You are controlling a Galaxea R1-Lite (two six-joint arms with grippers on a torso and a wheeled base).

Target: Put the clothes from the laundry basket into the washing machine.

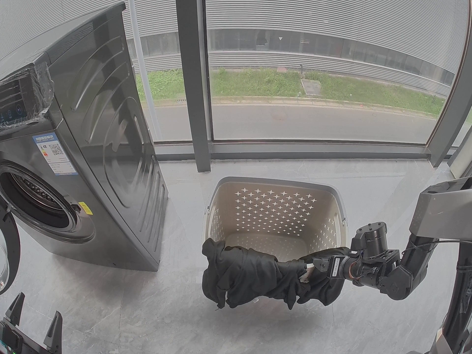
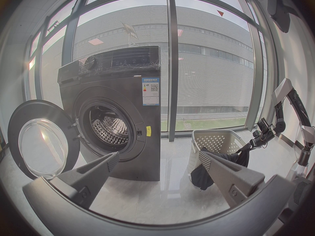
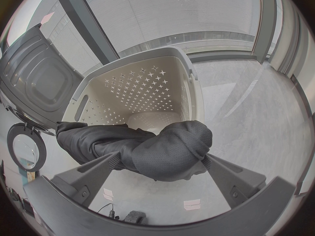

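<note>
A black garment [image 1: 246, 274] hangs bunched over the near rim of the beige laundry basket [image 1: 275, 180], partly outside it. My right gripper [image 1: 307, 271] is open at the garment's right end; in the right wrist view the garment [image 3: 157, 148] fills the gap between the fingers of that gripper [image 3: 160, 158]. The basket's inside [image 3: 147, 89] looks bare. The grey washing machine [image 1: 98, 124] stands to the left with its drum [image 2: 108, 125] exposed and its round door [image 2: 42, 141] swung wide. My left gripper [image 1: 34, 320] is open low at the near left, facing the machine.
Tall windows with a thick frame post [image 1: 194, 74] close off the far side. Bare grey floor [image 1: 147, 310] lies between the basket and the washing machine. Small tape marks [image 3: 192, 204] are stuck on the floor near the basket.
</note>
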